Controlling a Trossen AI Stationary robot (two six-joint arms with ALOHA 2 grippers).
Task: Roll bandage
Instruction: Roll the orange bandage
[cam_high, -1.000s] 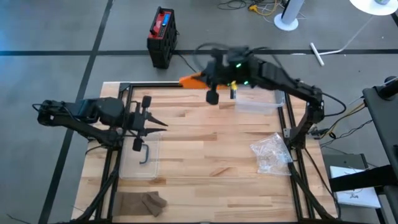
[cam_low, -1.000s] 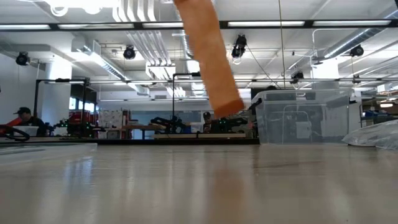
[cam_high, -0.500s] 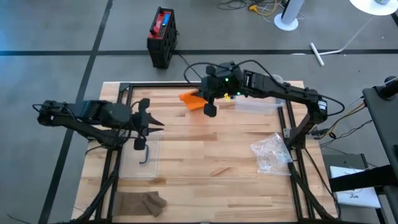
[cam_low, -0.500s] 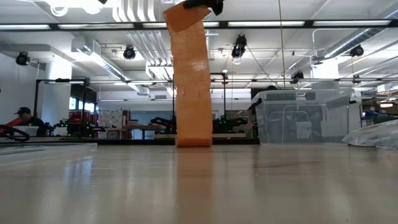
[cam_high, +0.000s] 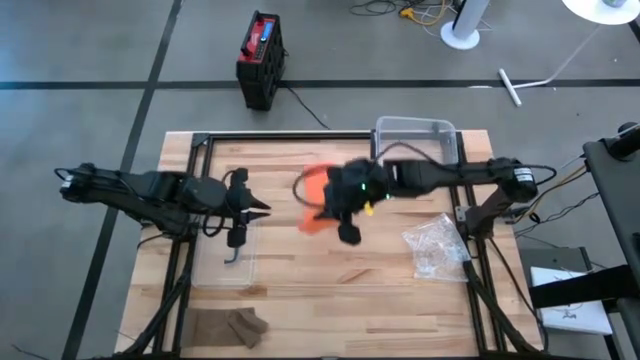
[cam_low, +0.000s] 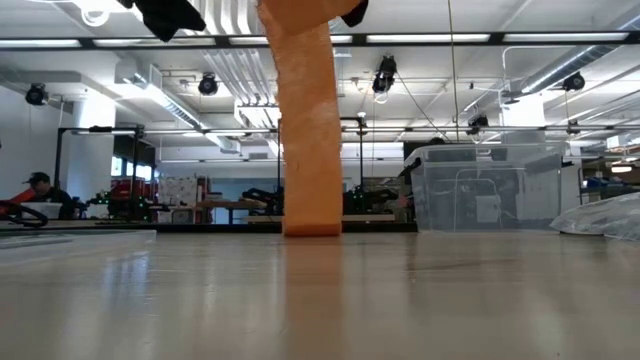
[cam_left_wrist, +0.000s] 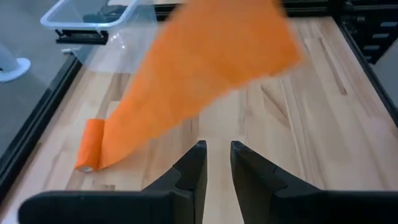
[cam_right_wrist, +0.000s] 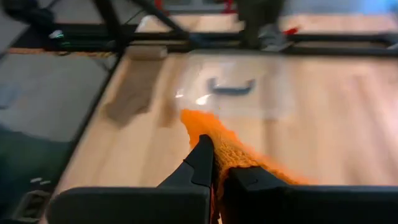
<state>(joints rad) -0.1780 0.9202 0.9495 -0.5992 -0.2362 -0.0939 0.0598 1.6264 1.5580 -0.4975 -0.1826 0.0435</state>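
The orange bandage (cam_left_wrist: 205, 68) runs as a long strip from my right gripper (cam_high: 340, 215) down to the table. Its small rolled end (cam_left_wrist: 92, 146) lies on the wood. In the low view the strip (cam_low: 308, 130) hangs nearly straight, with its lower end on the tabletop. My right gripper (cam_right_wrist: 216, 165) is shut on it above the table's middle. My left gripper (cam_high: 258, 208) hangs at the left, pointing toward the bandage. Its fingers (cam_left_wrist: 194, 168) stand a little apart with nothing between them, short of the strip. My right gripper pinches the bandage's loose upper end (cam_right_wrist: 227, 155) between its two fingers, which slant downward. The strip hangs slack below the fingers, and its rolled end (cam_left_wrist: 92, 146) rests on the table.
A clear lid with a dark handle (cam_high: 232, 250) lies under my left arm. Brown cloth (cam_high: 228, 325) sits at the near left, a crumpled plastic bag (cam_high: 435, 250) at the right, and a clear bin (cam_high: 415, 135) at the far edge. A black frame (cam_high: 200, 145) borders the table.
My right gripper has swung from the far edge down toward the table's middle, still shut on the bandage. The strip, which first swung clear of the table, now stands with its lower end on the wood. My left gripper has sunk a little and rolled.
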